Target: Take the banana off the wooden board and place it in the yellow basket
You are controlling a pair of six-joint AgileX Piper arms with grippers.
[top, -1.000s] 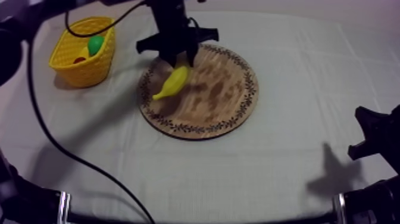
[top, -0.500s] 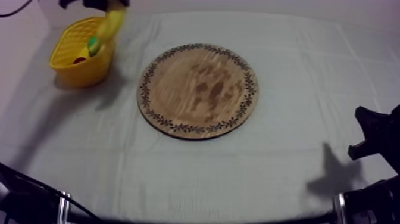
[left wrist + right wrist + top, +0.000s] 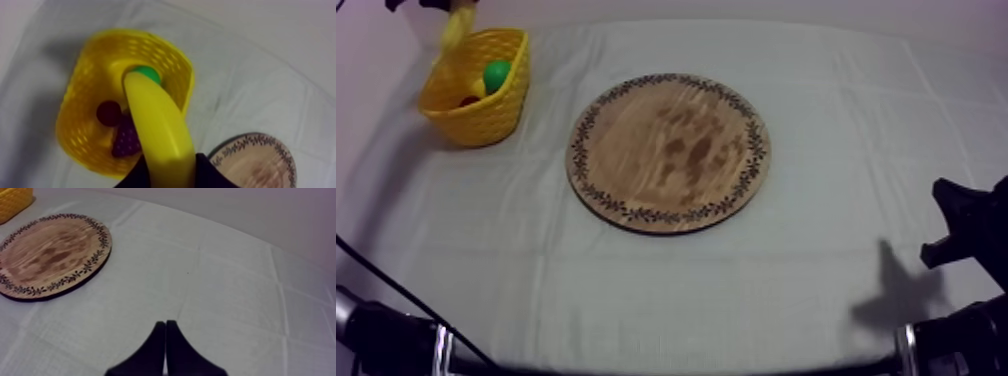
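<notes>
Finds the banana [image 3: 157,125] clamped between the black fingers of the left gripper [image 3: 170,172], lifted clear of the wooden board [image 3: 671,150] and hanging over the yellow basket [image 3: 476,115], free end pointing down toward the opening. Places the basket at the far left corner of the table [image 3: 786,290], with the board near the table's middle and well apart from it. Records no fruit on the board. Counts inside the basket a green fruit [image 3: 145,74], a small red fruit [image 3: 107,112] and a bunch of grapes [image 3: 125,142], all below the banana; cannot tell whether its tip touches the green one. Notes the right gripper [image 3: 165,324] closed on nothing, fingers together as a narrow wedge, low by the right edge of the table. Judges pick-up and carry complete and rates the task mostly done. Lists as outstanding: lowering the banana a little, letting go over the opening, drawing the arm away. Flags risk of a drop outside the rim if released off-centre.
</notes>
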